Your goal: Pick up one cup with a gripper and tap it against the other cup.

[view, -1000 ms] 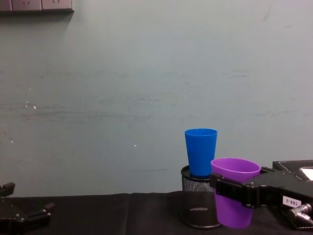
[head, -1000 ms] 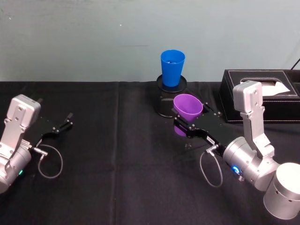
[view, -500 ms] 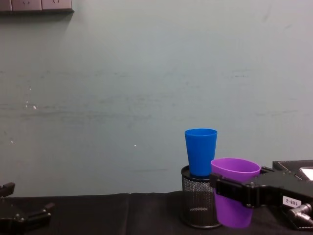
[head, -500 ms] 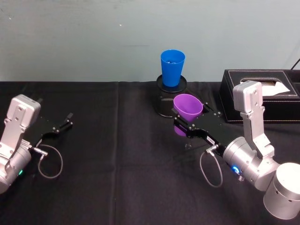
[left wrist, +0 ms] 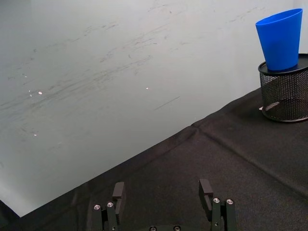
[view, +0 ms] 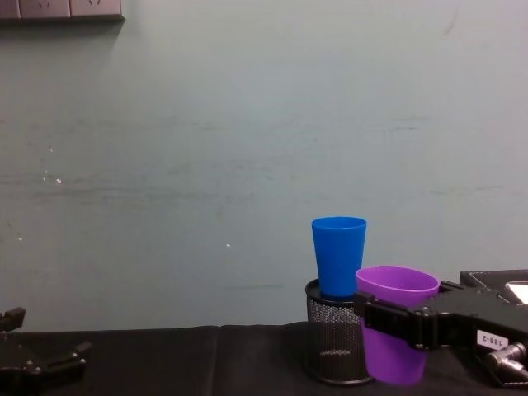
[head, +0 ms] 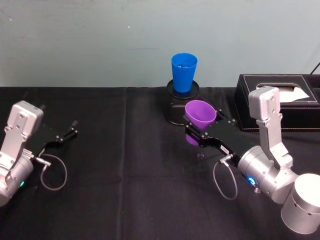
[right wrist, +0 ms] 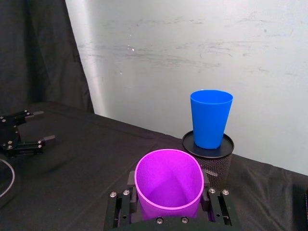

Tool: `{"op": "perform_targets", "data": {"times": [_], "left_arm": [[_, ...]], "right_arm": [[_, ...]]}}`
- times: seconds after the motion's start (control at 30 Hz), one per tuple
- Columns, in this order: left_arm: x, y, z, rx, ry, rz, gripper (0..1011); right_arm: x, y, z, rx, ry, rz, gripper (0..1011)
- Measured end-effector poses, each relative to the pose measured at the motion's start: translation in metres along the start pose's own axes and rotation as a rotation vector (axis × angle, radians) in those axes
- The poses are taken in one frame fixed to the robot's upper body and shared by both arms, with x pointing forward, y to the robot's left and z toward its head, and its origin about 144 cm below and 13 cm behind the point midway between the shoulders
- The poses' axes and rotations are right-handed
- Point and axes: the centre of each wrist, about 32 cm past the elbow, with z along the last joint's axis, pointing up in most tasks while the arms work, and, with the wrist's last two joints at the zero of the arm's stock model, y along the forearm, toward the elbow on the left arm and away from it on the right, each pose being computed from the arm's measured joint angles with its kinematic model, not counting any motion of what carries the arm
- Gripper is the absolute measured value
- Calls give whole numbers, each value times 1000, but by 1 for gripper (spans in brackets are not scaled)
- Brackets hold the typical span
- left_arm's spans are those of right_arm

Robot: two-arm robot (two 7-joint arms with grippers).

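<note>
Carry step in hand: purple tumbler [head: 200, 114] clenched upright in right gripper [head: 200, 131]. Just ahead of jaws, higher up: blue tumbler [head: 183, 71] on black mesh pen holder [head: 176, 112], apart from purple one. Next: lift, ease forward till walls touch. Left gripper [head: 67, 132] parked far left, spread, empty. Against half second ago: no change seen.

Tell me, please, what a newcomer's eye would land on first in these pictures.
The purple cup stands out, clamped in the right hand, right of centre. Just beyond it, the bright blue cup sits upright atop a black mesh pen holder. The left hand is open at the far left.
</note>
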Motion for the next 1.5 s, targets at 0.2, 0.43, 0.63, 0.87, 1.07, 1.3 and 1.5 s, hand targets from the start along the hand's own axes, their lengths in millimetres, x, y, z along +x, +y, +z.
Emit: {"op": "perform_targets", "data": {"times": [0.2,0.43,0.63,0.87,1.07,1.3,1.5], "left_arm": [[0,0,0,0,0,0,1000],[0,0,0,0,0,0,1000],[0,0,0,0,0,0,1000],[0,0,0,0,0,0,1000],[0,0,0,0,0,0,1000],[0,0,0,0,0,0,1000],[0,0,0,0,0,0,1000]], "right_arm": [[0,4,2,9,0,-5,722],[3,22,12,15,-5,-19,722],[9,45,17,-4,-6,-37,722],[12,63,19,-29,6,-48,722],[13,73,21,-38,12,-56,722],[16,80,23,-37,26,-71,722],[19,84,25,-33,29,-80,722]]}}
